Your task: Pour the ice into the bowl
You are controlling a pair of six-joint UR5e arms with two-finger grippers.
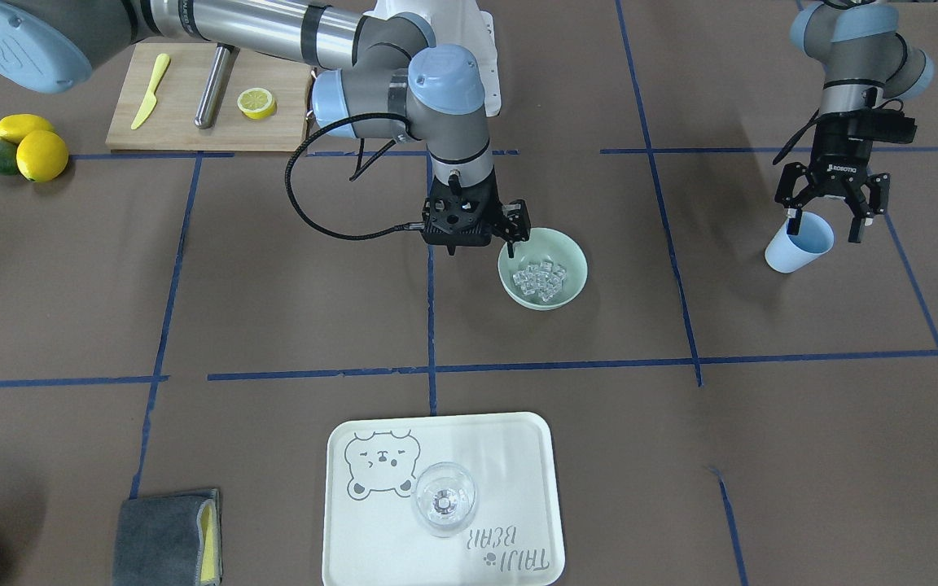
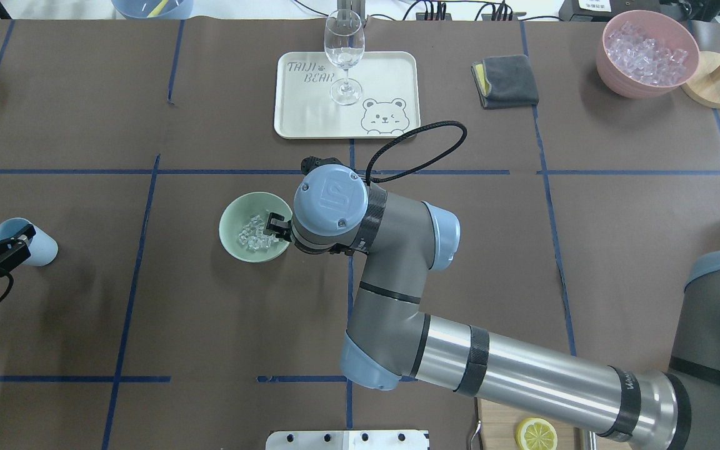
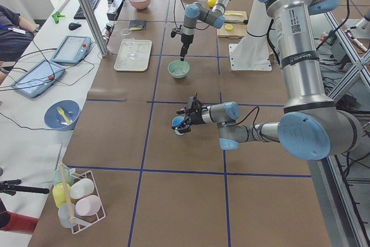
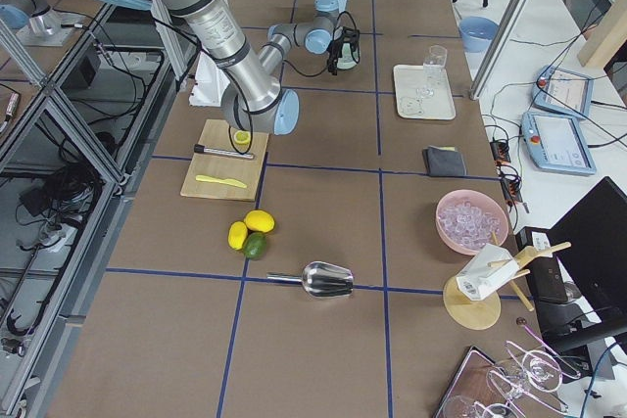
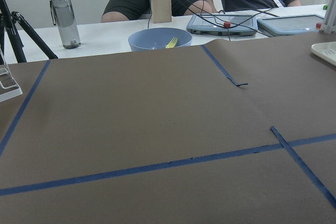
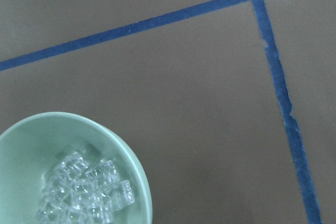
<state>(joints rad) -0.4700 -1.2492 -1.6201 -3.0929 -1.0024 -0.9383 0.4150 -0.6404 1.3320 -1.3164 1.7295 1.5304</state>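
Note:
The pale green bowl point(image 1: 576, 254) stands mid-table with a heap of clear ice cubes point(image 1: 542, 277) inside; both also show in the overhead view, the bowl point(image 2: 234, 215) and the ice point(image 2: 255, 233), and in the right wrist view, the bowl point(image 6: 137, 174) and the ice point(image 6: 84, 188). My right gripper point(image 1: 515, 226) is open above the bowl's rim. My left gripper point(image 1: 829, 218) is open, its fingers astride the rim of the upright light blue cup point(image 1: 799, 247), far out on the left side point(image 2: 30, 247). The cup looks empty.
A white bear tray point(image 1: 518, 443) with a clear stemmed glass point(image 1: 444, 498) lies at the operators' edge, with a grey cloth point(image 1: 164, 537) beside it. A pink container of ice point(image 2: 644, 53) stands far right. A cutting board point(image 1: 184, 106) and lemons point(image 1: 39, 153) lie near my right arm's base.

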